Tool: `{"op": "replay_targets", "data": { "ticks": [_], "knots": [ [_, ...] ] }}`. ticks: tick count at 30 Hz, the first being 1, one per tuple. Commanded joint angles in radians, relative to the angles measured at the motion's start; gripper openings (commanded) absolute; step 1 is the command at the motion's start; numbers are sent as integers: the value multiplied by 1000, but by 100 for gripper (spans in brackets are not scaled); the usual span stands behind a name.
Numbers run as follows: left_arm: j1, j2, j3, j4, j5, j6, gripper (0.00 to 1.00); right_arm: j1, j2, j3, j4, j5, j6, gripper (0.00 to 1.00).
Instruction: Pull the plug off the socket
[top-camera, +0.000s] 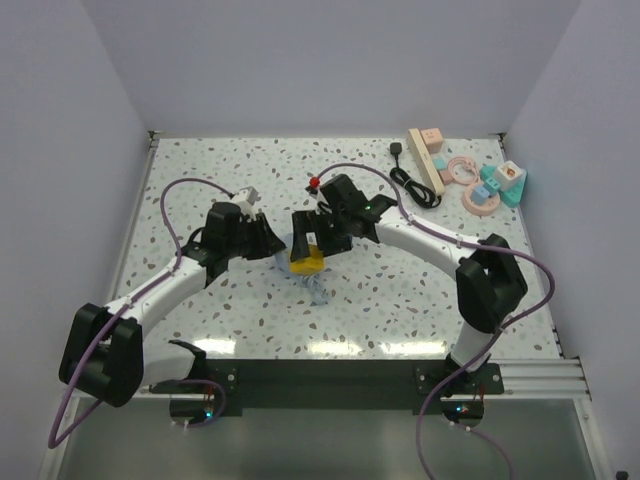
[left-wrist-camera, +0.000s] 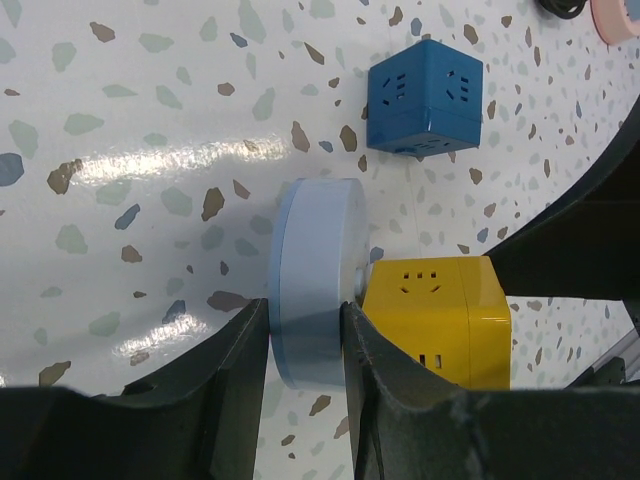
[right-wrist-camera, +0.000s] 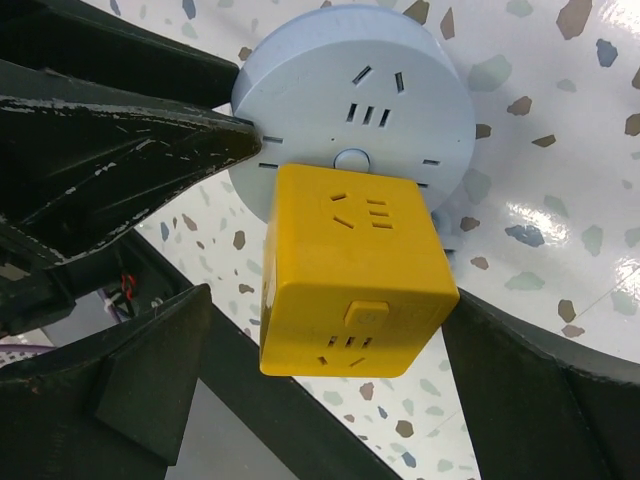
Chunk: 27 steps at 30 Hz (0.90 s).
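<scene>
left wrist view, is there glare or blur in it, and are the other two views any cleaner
Left wrist: a white glare streak on the table left of the blue disc; disc and yellow cube sharp, near fingers a little soft. Right wrist: glare patch on the table at right, fingers very dark. Top external: even light, bright glare patches near the front edge.
</scene>
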Motion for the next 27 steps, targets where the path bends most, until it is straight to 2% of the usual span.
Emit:
{"op": "replay_targets", "data": {
  "ticks": [1, 7, 12, 13, 16, 17, 19, 20, 22, 23, 25, 26, 27],
  "knots": [
    [2, -29, 35, 56, 21, -26, 0, 15, 10, -7, 10, -3, -9, 99],
    [2, -34, 35, 58, 24, -35, 0, 18, 56, -35, 61, -38, 37, 92],
    [2, -38, 34, 61, 44, -52, 0, 18, 105, -42, 109, -52, 75, 75],
    [2, -40, 31, 61, 45, -54, 0, 18, 113, -38, 112, -55, 77, 68],
    [2, -43, 25, 96, 53, -55, 0, 17, 125, -23, 110, -60, 75, 57],
    [2, -46, 23, 98, 54, -55, 0, 17, 125, -18, 104, -58, 66, 46],
    [2, -46, 20, 95, 50, -52, 0, 17, 116, -16, 102, -58, 60, 34],
    [2, -48, 17, 93, 45, -49, 3, 17, 113, -18, 103, -61, 51, 19],
    [2, -48, 11, 87, 28, -47, 24, 17, 105, -21, 96, -66, 45, 5],
    [2, -46, 9, 84, 18, -44, 49, 18, 104, -24, 98, -72, 40, 0],
    [2, -48, 2, 78, -22, -43, 68, 18, 96, -33, 106, -83, 39, 0],
    [3, -51, -3, 78, -36, -44, 81, 17, 89, -38, 112, -87, 40, 0],
    [5, -52, -6, 78, -53, -46, 86, 17, 84, -41, 115, -95, 40, 0]
  ]
}}
